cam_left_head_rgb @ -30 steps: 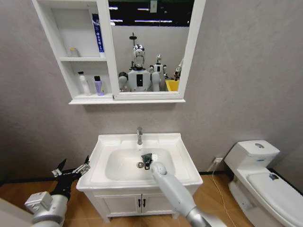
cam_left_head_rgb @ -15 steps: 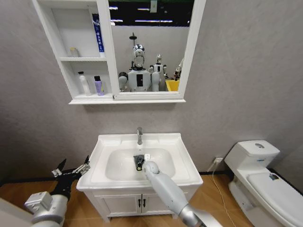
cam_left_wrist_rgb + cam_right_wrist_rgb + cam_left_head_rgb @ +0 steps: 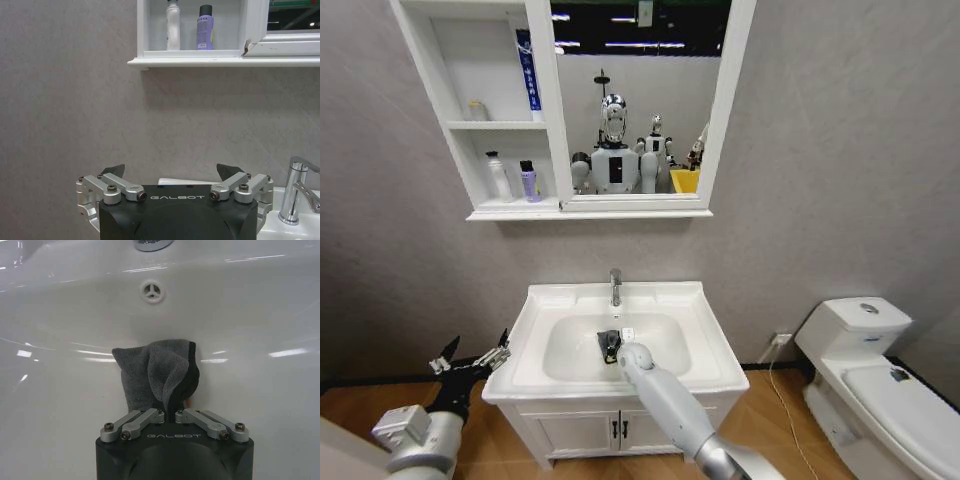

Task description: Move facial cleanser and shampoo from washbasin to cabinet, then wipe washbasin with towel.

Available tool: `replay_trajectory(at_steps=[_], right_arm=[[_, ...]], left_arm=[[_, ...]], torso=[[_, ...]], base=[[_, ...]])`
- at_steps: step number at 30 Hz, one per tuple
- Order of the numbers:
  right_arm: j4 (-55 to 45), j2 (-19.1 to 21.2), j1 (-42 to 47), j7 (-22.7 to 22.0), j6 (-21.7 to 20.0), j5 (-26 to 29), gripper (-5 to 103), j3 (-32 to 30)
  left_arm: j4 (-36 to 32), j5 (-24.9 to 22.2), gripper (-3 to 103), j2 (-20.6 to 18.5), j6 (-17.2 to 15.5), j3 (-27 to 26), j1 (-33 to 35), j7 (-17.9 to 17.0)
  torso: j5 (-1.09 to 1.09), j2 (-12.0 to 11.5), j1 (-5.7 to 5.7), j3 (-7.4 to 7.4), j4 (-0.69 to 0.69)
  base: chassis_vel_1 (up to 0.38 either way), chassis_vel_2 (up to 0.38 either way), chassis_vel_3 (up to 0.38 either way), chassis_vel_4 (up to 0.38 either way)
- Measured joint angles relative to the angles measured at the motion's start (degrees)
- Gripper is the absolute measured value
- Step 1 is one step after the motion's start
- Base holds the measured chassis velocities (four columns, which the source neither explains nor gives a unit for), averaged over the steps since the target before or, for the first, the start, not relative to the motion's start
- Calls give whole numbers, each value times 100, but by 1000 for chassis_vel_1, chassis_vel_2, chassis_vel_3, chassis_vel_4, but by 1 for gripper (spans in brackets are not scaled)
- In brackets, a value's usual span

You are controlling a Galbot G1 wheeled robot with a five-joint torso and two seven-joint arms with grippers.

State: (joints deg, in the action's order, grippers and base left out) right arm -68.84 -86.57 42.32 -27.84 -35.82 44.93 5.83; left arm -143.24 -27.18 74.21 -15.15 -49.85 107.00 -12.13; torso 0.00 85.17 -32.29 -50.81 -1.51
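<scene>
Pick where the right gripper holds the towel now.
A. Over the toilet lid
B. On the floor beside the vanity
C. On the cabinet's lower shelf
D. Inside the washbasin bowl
D: the right gripper, jaws shut on the grey towel, presses it against the white bowl of the washbasin.

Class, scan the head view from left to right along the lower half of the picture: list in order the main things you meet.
left gripper → washbasin, with the right gripper holding the towel in its bowl → toilet
</scene>
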Motion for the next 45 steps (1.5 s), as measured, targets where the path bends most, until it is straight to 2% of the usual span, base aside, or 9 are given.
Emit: replay_trajectory(at_steps=[8,14,23,34,45], right_arm=[[-451,471,237,-163,-62,132,4,-133],[-546,578,280,-173,-76,157,4,-156],[-221,346,189,-23,-25,35,4,-144],[322,-146,6,299,152,-355,4,29],[370,-271,-55,428,243,-403,4,80]], left_arm=[[0,0,100,0,0,0,0,0],[0,0,100,0,0,0,0,0],[0,0,100,0,0,0,0,0],[0,0,100,0,0,0,0,0],[0,0,100,0,-1,0,0,0]], torso=[[1,0,0,0,0],[1,0,1,0,0],[-1,0,1,0,0],[-1,0,0,0,0],[0,-1,0,-1,2]], base=[[0,0,0,0],[0,0,0,0],[0,0,0,0],[0,0,0,0],[0,0,0,0]])
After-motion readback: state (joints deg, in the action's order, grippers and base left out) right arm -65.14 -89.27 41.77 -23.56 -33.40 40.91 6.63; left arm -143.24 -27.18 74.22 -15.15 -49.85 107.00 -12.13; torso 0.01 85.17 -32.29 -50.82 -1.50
